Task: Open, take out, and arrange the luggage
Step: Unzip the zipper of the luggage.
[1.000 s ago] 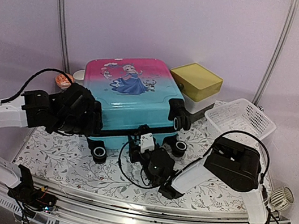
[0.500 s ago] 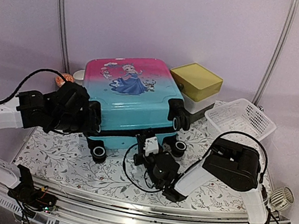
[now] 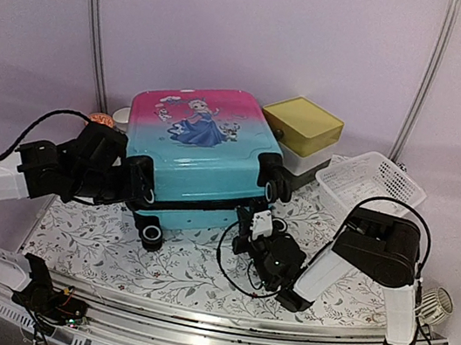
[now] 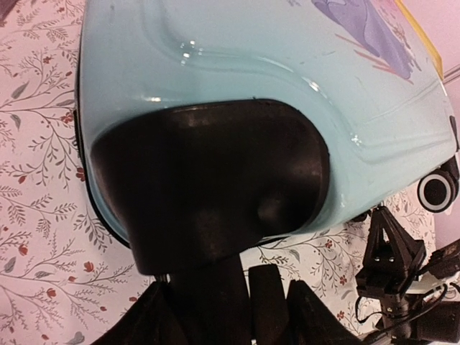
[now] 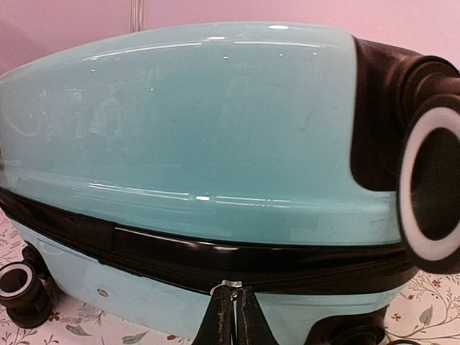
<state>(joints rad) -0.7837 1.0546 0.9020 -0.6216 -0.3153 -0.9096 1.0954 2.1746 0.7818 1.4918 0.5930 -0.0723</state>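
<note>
The luggage (image 3: 200,145) lies flat on the table, pink at the far end and turquoise at the near end, with a black zipper band (image 3: 198,206). My left gripper (image 3: 141,186) is at its near left corner. In the left wrist view the fingers (image 4: 154,320) stand either side of a black stem under the luggage's (image 4: 251,65) black wheel housing (image 4: 208,180). My right gripper (image 5: 231,305) is shut on the metal zipper pull (image 5: 231,285) at the band along the luggage's (image 5: 194,122) front. From above, the right gripper (image 3: 249,220) is near the front right wheel (image 3: 277,226).
A yellow-topped box (image 3: 302,124) stands behind the luggage on the right, with a white mesh basket (image 3: 372,186) beside it. A small orange object (image 3: 102,121) and a white cup (image 3: 121,114) sit at the back left. Floral cloth (image 3: 196,273) covers the table.
My right gripper's jaws have closed on the zipper pull and it has moved right along the luggage's front. The left gripper has narrowed at the near left corner and its arm has drawn slightly left.
</note>
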